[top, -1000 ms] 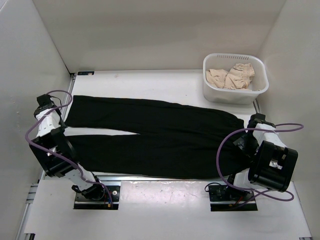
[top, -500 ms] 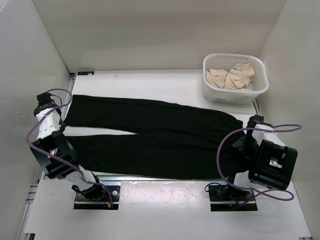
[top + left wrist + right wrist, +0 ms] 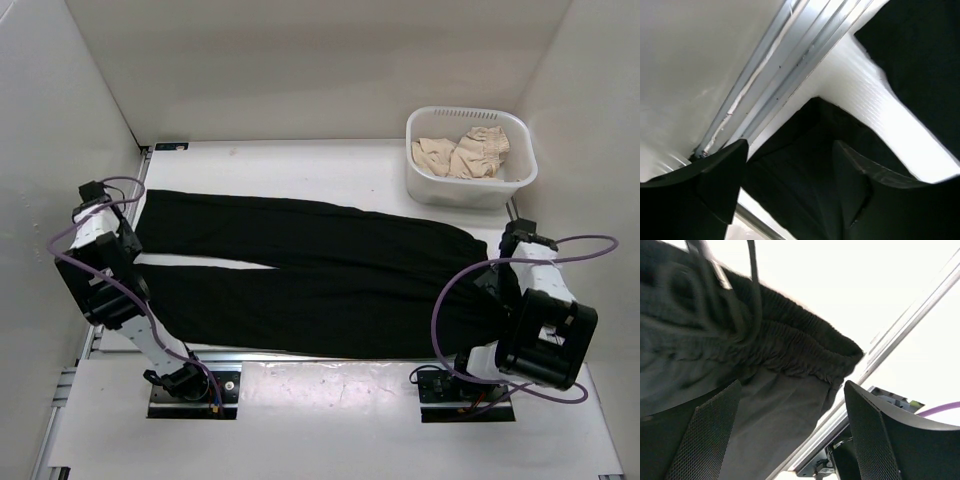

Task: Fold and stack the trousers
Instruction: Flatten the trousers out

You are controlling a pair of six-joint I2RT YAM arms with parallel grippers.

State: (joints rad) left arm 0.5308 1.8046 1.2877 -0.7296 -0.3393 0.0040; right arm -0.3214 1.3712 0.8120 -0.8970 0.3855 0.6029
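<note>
The black trousers point(image 3: 320, 275) lie flat across the table, legs pointing left and the waist at the right. My left gripper point(image 3: 122, 248) hovers at the leg ends; in the left wrist view it point(image 3: 790, 167) stands open over the near leg's hem point(image 3: 805, 150), holding nothing. The far leg point(image 3: 920, 60) shows at the upper right there. My right gripper point(image 3: 500, 272) is at the waist end. Seen from the right wrist, it point(image 3: 790, 415) stands open just above the gathered elastic waistband point(image 3: 790, 350), gripping nothing.
A white basket point(image 3: 470, 187) with beige garments point(image 3: 462, 152) stands at the back right, just beyond the waist end. White walls close in the table on the left, right and back. A metal rail point(image 3: 775, 70) runs along the left table edge.
My left gripper has gone from shut to open, letting go of the leg hem, and its wrist has shifted a little toward the back. The right gripper has drifted slightly and opened a bit wider.
</note>
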